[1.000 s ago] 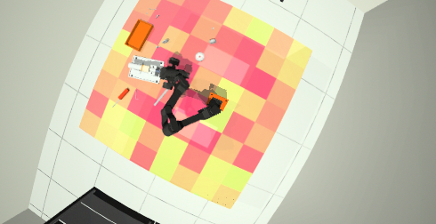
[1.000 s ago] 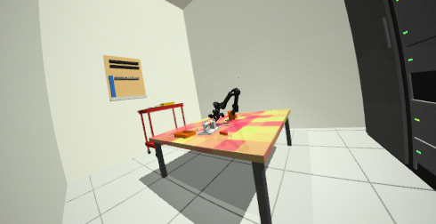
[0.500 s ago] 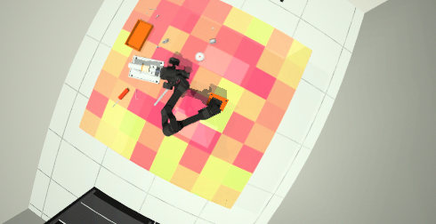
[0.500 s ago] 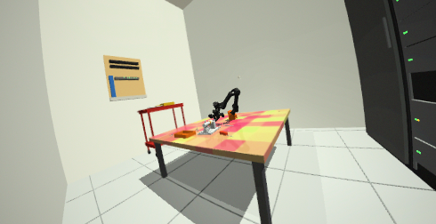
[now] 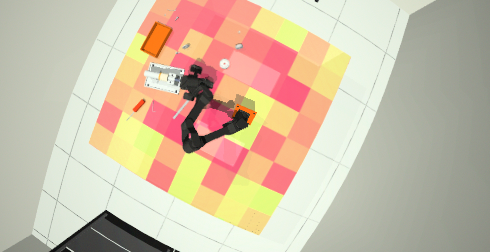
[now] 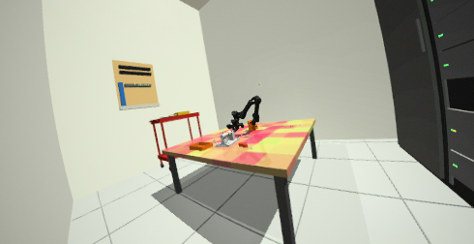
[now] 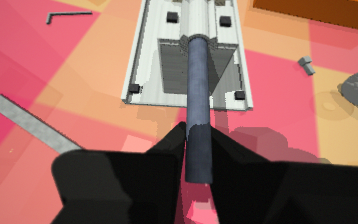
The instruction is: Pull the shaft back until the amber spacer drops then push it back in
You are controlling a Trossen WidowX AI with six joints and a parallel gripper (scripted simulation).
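Observation:
The white fixture with the housing (image 5: 162,88) (image 6: 225,139) (image 7: 147,75) stands on the table. The blue-grey shaft (image 7: 198,85) sticks out of the fixture's near block toward me in the wrist view. My gripper (image 5: 182,82) (image 7: 192,127) is shut on the shaft near its free end, a short way outside the block. A small amber band (image 5: 162,77) shows around the middle of the fixture in the top view; it is too small to tell the spacers apart. The wrist view cuts off the fixture's far part, so the big housing block's face and the spacers are mostly hidden there.
An orange tray (image 5: 156,39) (image 6: 201,146) (image 7: 325,14) lies beyond the fixture. A grey bar (image 5: 180,109) (image 7: 30,122), a hex key (image 7: 70,14) and a red-handled tool (image 5: 139,105) lie on one side. A bolt (image 7: 306,66) and a grey disc (image 7: 352,92) lie on the other.

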